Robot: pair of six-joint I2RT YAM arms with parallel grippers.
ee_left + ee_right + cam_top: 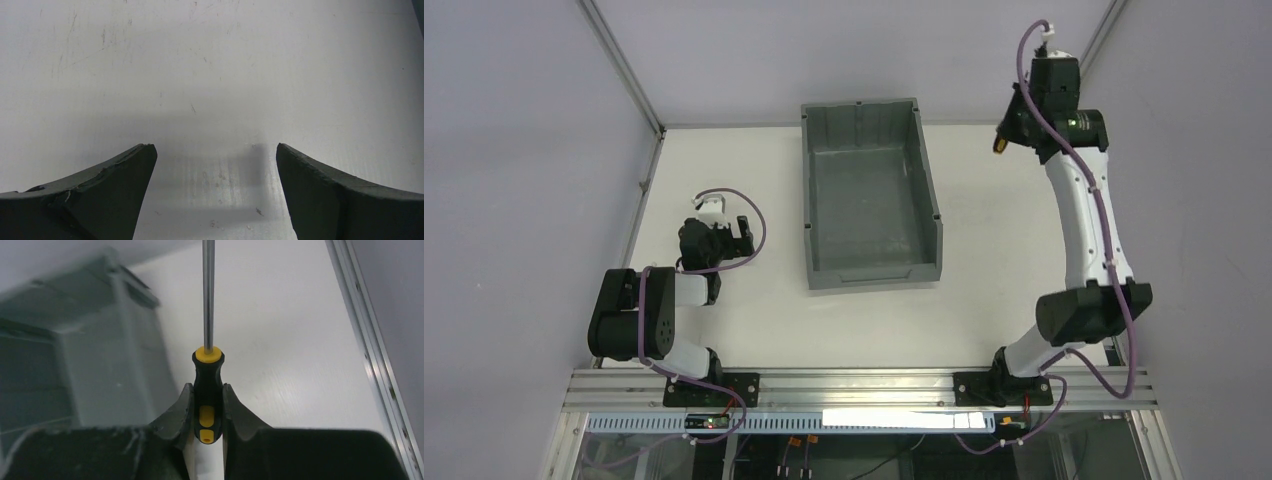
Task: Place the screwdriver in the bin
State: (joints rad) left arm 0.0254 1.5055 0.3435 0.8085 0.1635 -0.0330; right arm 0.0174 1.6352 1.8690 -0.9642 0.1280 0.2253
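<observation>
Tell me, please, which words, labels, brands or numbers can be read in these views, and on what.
None can be read.
The screwdriver shows only yellow and black on its handle, no lettering.
The bin is plain grey, unlabelled.
The small board below the front rail is too small to read.

Left pincer (215, 148) is spread wide, its two dark fingers (112, 187) coming in from the near left and near right corners, with bare white desk (210, 60) showing between them. The desk is scuffed with fine scratches and specks. A soft shadow sits between the tips. The left finger's edge looks chipped and worn.
</observation>
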